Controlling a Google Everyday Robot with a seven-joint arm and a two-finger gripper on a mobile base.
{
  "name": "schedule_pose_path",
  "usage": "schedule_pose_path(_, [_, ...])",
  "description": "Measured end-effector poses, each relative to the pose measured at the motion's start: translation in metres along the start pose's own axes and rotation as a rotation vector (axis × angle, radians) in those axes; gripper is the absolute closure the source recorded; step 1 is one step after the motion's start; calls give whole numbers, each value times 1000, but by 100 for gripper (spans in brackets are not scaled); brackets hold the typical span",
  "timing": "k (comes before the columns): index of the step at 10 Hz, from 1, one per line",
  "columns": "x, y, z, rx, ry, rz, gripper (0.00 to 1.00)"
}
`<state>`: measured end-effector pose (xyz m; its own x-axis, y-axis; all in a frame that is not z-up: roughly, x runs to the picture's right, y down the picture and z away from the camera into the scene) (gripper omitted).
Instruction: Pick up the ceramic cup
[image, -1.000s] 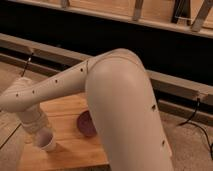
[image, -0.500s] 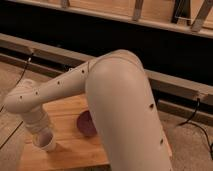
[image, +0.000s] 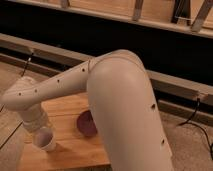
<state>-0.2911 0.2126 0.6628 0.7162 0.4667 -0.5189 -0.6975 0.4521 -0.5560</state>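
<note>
The ceramic cup (image: 46, 140) is small and white with a pale pinkish inside. It sits at the near left of the wooden table (image: 75, 150). My gripper (image: 41, 131) is at the end of the cream arm, right at the cup's rim on its upper left, and is mostly hidden by the wrist. The cup rests on the table. The dark purple-brown bowl (image: 86, 123) stands to the cup's right, partly behind my arm.
My large cream arm (image: 125, 110) fills the middle and right of the view and covers the table's right part. A grey ledge (image: 55, 52) and a dark wall run behind. A black cable (image: 197, 125) lies on the floor at right.
The wrist and elbow have barely moved. The cup stays at the end of the arm in nearly the same place.
</note>
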Motion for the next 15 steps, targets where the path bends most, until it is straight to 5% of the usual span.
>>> schedule_pose_path(7, [0,-9,5,24,6,2,35])
schedule_pose_path(15, [-16,-33,25,11,-18,40,35])
